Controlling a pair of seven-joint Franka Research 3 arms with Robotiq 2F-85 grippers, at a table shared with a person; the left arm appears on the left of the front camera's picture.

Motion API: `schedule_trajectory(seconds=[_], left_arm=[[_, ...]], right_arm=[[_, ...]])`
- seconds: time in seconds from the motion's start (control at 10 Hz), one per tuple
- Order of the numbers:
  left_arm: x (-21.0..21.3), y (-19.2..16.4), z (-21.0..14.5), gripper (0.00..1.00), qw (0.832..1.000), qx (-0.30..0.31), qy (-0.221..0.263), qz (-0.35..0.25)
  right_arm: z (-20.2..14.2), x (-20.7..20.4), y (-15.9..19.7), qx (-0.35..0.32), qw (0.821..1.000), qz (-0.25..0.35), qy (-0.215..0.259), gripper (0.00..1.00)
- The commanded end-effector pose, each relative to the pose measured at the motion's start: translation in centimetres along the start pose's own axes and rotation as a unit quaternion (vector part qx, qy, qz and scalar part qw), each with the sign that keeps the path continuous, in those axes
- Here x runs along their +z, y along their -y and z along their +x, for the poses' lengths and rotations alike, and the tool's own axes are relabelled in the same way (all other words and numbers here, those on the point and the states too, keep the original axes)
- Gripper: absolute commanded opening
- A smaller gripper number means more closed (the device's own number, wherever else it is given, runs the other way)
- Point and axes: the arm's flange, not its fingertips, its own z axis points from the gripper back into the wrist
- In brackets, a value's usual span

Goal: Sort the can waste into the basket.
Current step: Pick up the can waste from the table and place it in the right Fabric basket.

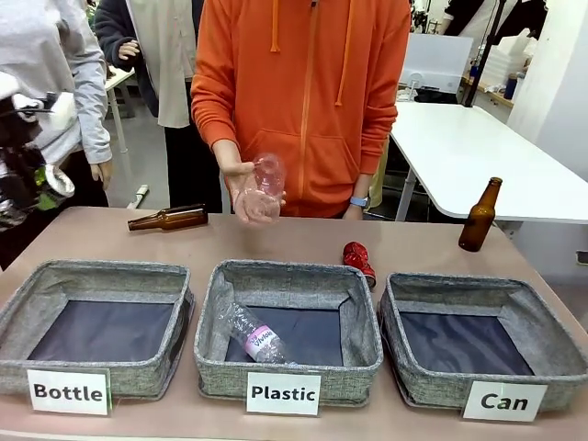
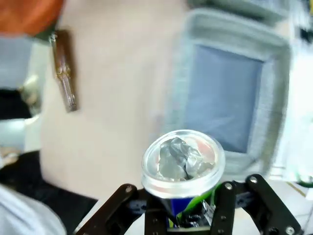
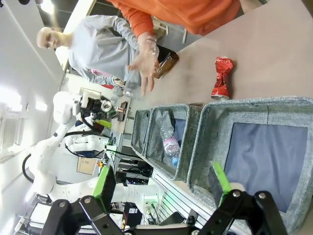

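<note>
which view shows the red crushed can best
The right wrist view: the red can lies whole and unobstructed on bare table past the Can basket. The front view shows it smaller, tucked close behind the Plastic basket's far corner.

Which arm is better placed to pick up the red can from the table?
Right. The right fingers are open near the Can basket, and the red can lies by that basket's far corner. The left fingers are shut on the other can.

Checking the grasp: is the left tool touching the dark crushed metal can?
Touching. Left wrist view: the left tool grips the dark crushed metal can between its fingers.
</note>
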Motion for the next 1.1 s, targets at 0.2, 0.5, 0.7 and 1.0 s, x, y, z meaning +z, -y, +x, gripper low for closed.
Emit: schedule_trajectory(seconds=[0.2, 0.5, 0.7, 1.0], left_arm=[[-1.1, 7.3, -0.5, 0.00, 0.992, -0.121, -0.024, -0.007], [0.1, 7.8, 0.1, 0.00, 0.993, -0.115, -0.028, -0.031], [0.1, 7.8, 0.1, 0.00, 0.993, -0.115, -0.028, -0.031], [-1.6, 9.2, 4.4, 0.09, 0.994, -0.097, 0.018, -0.047]], right_arm=[[0.3, -0.1, 0.0, 0.014, 1.000, 0.011, 0.009, 1.00], [0.3, -0.1, 0.0, 0.014, 1.000, 0.011, 0.009, 1.00], [0.3, -0.1, 0.0, 0.014, 1.000, 0.011, 0.009, 1.00], [0.3, -0.1, 0.0, 0.014, 1.000, 0.011, 0.009, 1.00]])
